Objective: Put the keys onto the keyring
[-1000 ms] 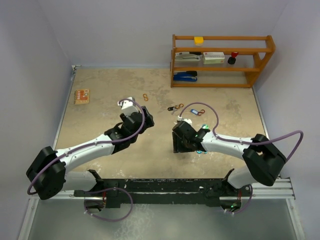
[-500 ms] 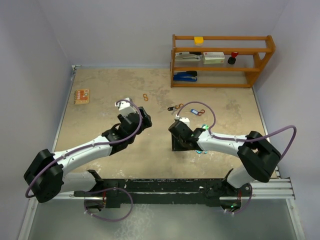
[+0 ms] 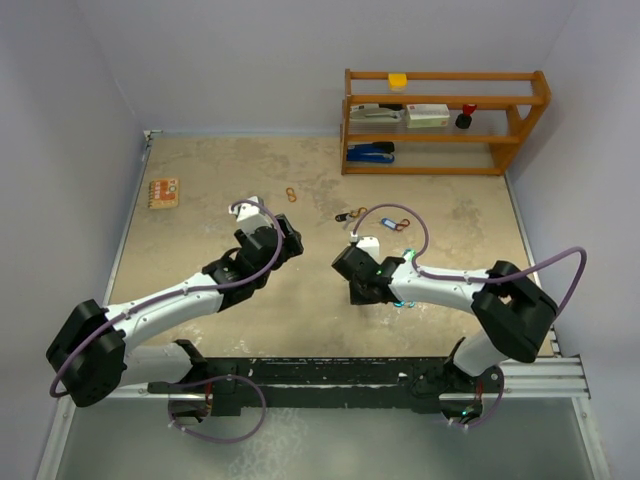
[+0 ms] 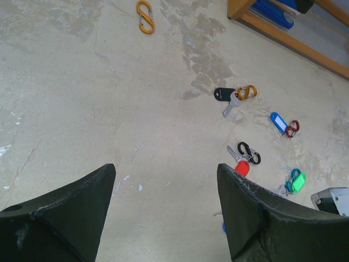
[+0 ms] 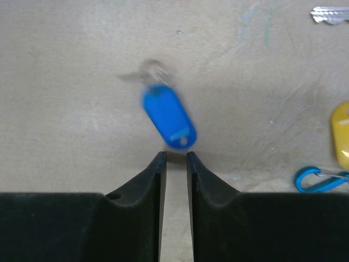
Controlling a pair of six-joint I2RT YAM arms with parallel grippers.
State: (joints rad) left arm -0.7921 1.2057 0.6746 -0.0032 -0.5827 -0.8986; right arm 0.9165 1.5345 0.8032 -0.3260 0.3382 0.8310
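Right gripper (image 5: 175, 155): arm stretched low and forward, jaws drawn to a narrow slit, tips at the lower end of the blue-tagged key (image 5: 168, 117). The key is blurred, so cannot tell whether it is pinched. Left gripper (image 4: 163, 169): raised, tilted downward, jaws spread wide, to that key's left.

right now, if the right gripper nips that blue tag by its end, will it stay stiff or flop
The blue tag looks like flat hard plastic, so probably stiff. The metal ring at its far end would likely dangle. It is blurred while the silver key looks sharp, so it probably skids.
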